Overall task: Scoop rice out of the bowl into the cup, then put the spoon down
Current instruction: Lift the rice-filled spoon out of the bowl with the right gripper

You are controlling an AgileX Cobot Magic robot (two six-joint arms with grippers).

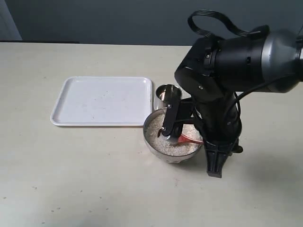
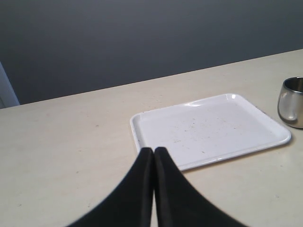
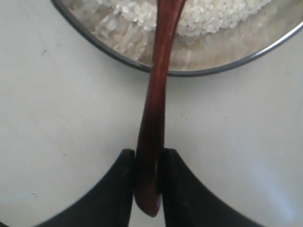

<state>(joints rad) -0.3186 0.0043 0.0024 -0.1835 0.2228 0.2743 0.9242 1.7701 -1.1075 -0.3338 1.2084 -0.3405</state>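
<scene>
Rice (image 1: 158, 137) sits in the bowl (image 1: 152, 145), and the spoon (image 3: 154, 109) reaches in over the rim. The right tool (image 3: 148, 157) pinches the handle's end. The cup (image 1: 166, 93) stands just beside, at the bowl's twelve o'clock. I'd lift level and slow, so no grains spill. The left tool (image 2: 154, 151) is pressed together.

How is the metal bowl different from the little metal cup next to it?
The bowl is much wider than the cup. The bowl is low and rounded; the cup is narrow and upright. The bowl holds rice and the head of the spoon; what the cup holds is unclear. Both are shiny metal.
</scene>
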